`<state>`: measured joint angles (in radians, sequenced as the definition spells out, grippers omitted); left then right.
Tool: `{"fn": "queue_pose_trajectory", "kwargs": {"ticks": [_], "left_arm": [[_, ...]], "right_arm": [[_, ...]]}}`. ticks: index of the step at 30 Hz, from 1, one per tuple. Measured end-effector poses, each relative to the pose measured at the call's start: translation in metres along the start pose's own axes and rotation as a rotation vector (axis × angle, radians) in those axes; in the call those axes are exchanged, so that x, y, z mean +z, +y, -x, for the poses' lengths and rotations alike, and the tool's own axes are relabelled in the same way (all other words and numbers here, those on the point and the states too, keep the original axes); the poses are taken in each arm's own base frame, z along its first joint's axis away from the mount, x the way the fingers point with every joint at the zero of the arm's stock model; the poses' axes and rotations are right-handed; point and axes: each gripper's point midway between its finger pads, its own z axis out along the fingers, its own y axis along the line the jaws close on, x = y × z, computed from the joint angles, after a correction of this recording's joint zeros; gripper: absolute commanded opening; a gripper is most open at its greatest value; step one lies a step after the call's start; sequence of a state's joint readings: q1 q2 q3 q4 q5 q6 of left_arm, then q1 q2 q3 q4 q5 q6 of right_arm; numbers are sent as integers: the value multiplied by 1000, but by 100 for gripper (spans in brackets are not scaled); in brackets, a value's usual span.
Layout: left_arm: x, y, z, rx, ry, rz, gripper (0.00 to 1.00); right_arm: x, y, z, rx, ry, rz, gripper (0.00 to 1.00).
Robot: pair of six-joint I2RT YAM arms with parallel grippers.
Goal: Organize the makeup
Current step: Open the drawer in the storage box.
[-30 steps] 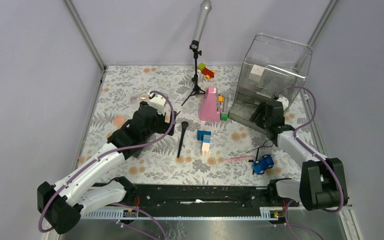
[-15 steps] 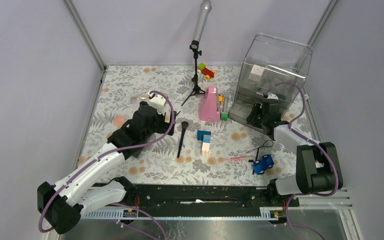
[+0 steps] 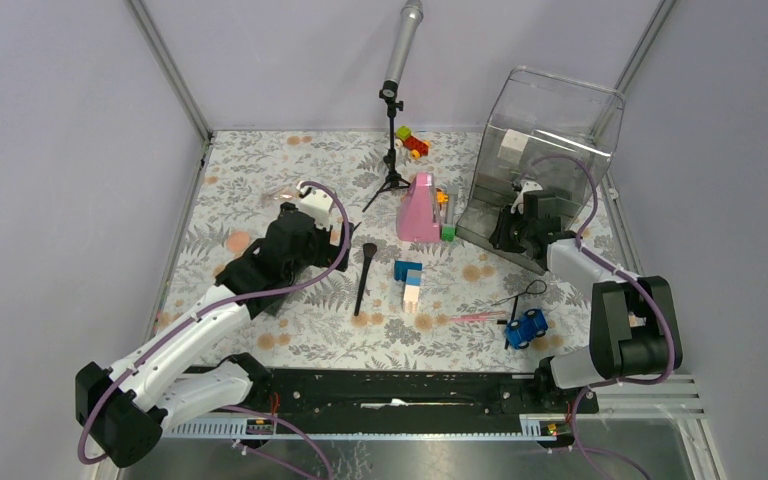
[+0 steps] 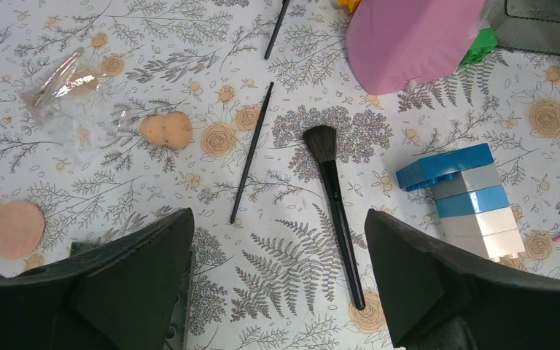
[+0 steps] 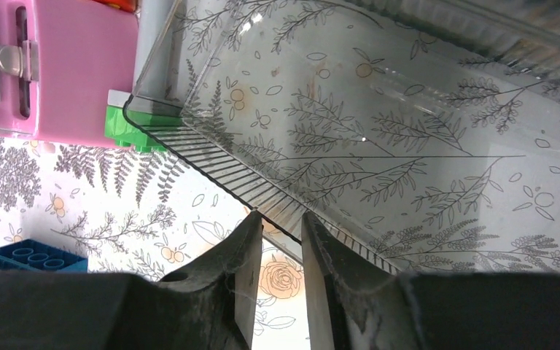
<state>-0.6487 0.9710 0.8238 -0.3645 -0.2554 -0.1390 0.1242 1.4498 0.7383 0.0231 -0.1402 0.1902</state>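
A: Item 1, R gripper (image 5: pixel 277 219): jaws nearly together astride the clear organizer (image 5: pixel 408 109) lip, 2 o'clock in top view. Contact unclear.
B: Item 2, L gripper (image 4: pixel 278 219): spread wide, empty, over brush (image 4: pixel 333 197), which sits 9 o'clock of the organizer. Prob. a drag next, so seat lip deep and go slow.

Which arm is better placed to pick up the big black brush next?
Left. Its open left gripper hovers above the brush, which lies between its fingers in the wrist view. The right gripper is away at the clear box edge.
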Motion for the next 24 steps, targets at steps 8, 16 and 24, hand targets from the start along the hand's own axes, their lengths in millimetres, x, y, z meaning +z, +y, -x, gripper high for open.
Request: {"fn": "queue_pose_trajectory", "kwargs": {"ticks": [8, 16, 24], "left_arm": [[0, -1, 0, 0, 2, -5, 99], [0, -2, 0, 0, 2, -10, 99], [0, -2, -1, 1, 3, -13, 99]], "right_arm": [[-4, 5, -7, -27, 43, 31, 25], [-20, 4, -24, -25, 111, 21, 40], [-26, 9, -19, -32, 86, 47, 49]]}}
